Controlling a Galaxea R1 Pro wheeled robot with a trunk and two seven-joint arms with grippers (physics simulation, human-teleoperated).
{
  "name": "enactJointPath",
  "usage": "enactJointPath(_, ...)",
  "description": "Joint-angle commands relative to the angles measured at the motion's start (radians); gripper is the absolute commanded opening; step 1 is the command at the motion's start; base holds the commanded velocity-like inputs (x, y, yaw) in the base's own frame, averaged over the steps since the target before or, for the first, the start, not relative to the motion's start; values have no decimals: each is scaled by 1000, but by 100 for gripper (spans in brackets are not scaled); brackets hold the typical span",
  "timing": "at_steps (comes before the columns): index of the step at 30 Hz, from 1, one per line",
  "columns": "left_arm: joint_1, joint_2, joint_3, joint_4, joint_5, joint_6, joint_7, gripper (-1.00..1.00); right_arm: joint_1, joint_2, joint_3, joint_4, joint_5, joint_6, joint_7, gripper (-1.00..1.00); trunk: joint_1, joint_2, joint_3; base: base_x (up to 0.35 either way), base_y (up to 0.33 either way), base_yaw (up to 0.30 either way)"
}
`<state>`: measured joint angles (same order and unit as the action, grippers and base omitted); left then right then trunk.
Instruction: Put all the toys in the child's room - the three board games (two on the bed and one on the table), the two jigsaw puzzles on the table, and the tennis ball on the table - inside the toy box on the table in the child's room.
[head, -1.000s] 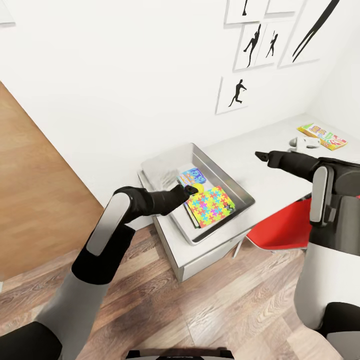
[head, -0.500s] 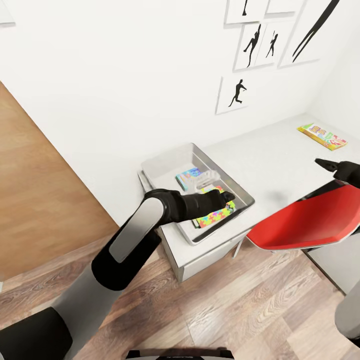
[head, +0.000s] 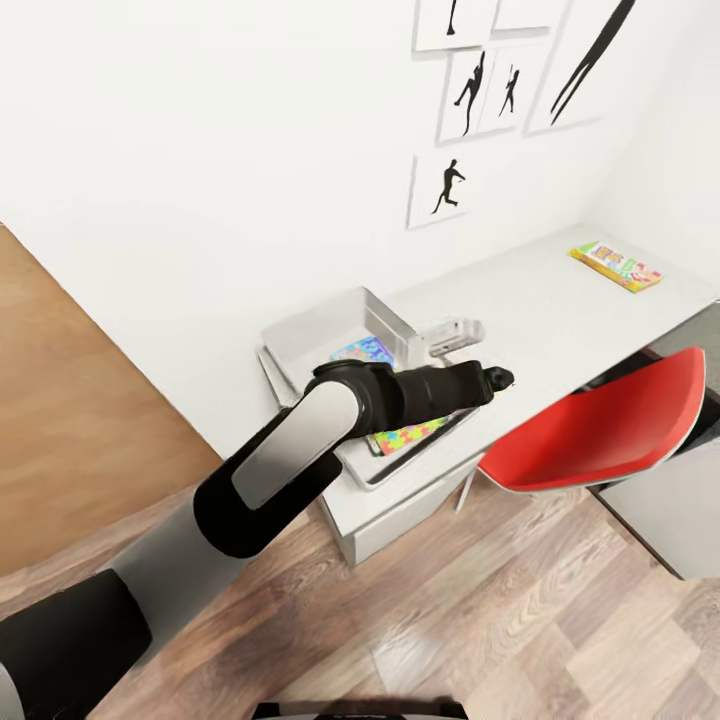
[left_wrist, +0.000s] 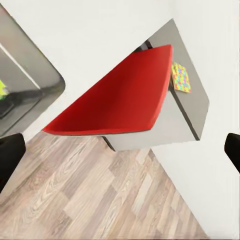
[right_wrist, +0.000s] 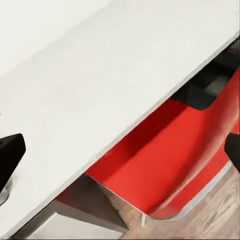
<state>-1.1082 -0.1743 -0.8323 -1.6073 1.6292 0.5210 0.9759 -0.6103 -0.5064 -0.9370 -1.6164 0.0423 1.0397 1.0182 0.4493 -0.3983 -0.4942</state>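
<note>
In the head view our left arm stretches forward over the toy box (head: 300, 335), its left end effector (head: 497, 378) past the box's right end, above the bare counter (head: 530, 310). The left wrist view shows its two dark fingertips (left_wrist: 10, 155) at opposite edges with a wide gap between them, so that end effector is spread and holds nothing.

The toy box sits at the counter's left end, against the white wall. Inside it, one jigsaw puzzle (head: 405, 436) peeks out below the arm, bright interlocking pieces, lying flat. A blue-covered board game (head: 362, 351) lies flat deeper in the box, partly hidden by the arm. A pale translucent shape (head: 450, 333) sits just beyond the box's right wall; too faint to say what it is.

Another board game (head: 615, 266), yellow, green and red cover, lies flat at the far right end of the counter, well apart from the toy box. The left wrist view catches a different box, with a multicoloured jigsaw pattern, beyond the red chair (left_wrist: 120, 95).

The red chair (head: 590, 430) is tucked under the counter edge, right of the box, over wood-plank floor (head: 480, 620). Black silhouette pictures (head: 440, 188) hang on the wall above.

In the right wrist view the right end effector (right_wrist: 120, 150) has its dark fingertips (right_wrist: 9, 155) at opposite edges, spread wide, nothing between them; it looks across the counter edge (right_wrist: 100, 85) and the red chair seat (right_wrist: 170, 165) below.
</note>
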Motion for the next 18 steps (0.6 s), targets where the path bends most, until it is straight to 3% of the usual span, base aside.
enactJointPath(1, -1, 0, 0, -1, 5, 3, 7, 100, -1, 0, -2, 0, 4, 8, 8, 100, 1, -2, -1, 0, 0, -230)
enactJointPath(3, -1, 0, -35, -1, 6, -18, -38, 100, 33, 0, -41, 0, 3, 8, 70, 100, 1, -2, -1, 0, 0, -244)
enactJointPath(7, 5, 0, -78, -1, 7, -44, -111, 100, 67, 18, -75, 0, 3, 8, 141, 100, 1, -2, 0, 0, 0, -257)
enactJointPath(14, 8, 0, -108, 0, 7, -61, -170, 100, 88, 47, -96, 0, 4, 8, 186, 100, 1, -2, 0, 0, 0, -270)
enactJointPath(18, 10, 0, -118, 0, 7, -67, -190, 100, 95, 62, -90, 0, 4, 8, 202, 100, 1, -2, 0, 0, 0, -277)
